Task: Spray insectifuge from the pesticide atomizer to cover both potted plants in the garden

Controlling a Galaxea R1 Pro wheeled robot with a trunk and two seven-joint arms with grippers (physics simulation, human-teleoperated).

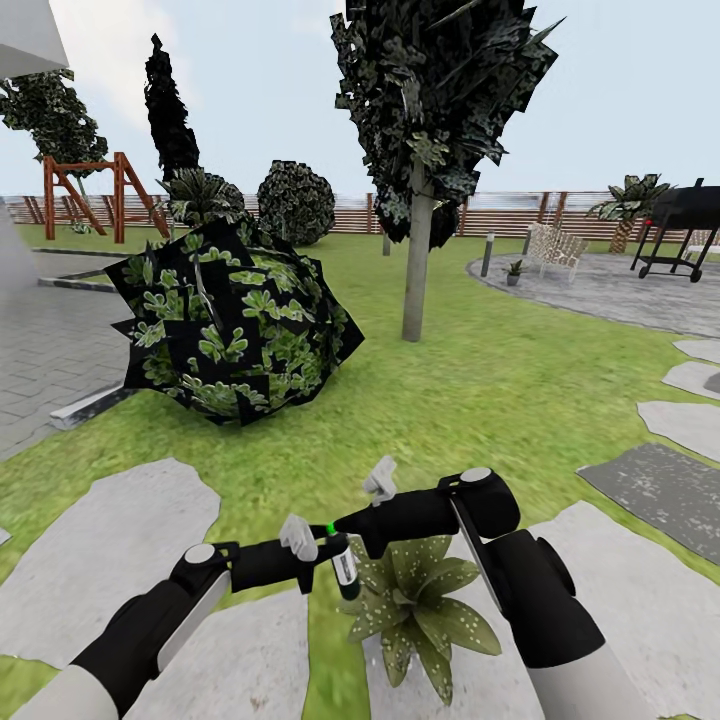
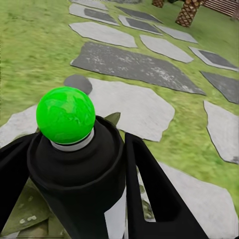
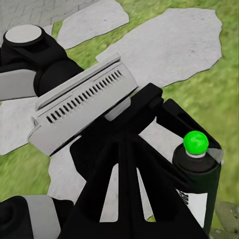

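Head view places the pesticide atomizer (image 1: 345, 562) upright just above a potted plant (image 1: 420, 605) between stepping stones (image 1: 110, 540). The left wrist view adds its green tip. Left gripper (image 1: 335, 555) fingers (image 2: 154, 199) clamp the atomizer, arm extended forward; right gripper (image 1: 380, 480) fingers' state cannot be told.

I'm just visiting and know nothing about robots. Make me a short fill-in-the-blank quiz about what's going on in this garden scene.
1. The slim dark bottle with a white label band is held by the robot's ____ gripper.
2. The round tip on top of that bottle is coloured ____.
3. The low plant with pale-speckled green leaves sits directly below the ____.
4. The flat grey stepping stones lie in green ____.

Missing words: left; green; bottle; grass
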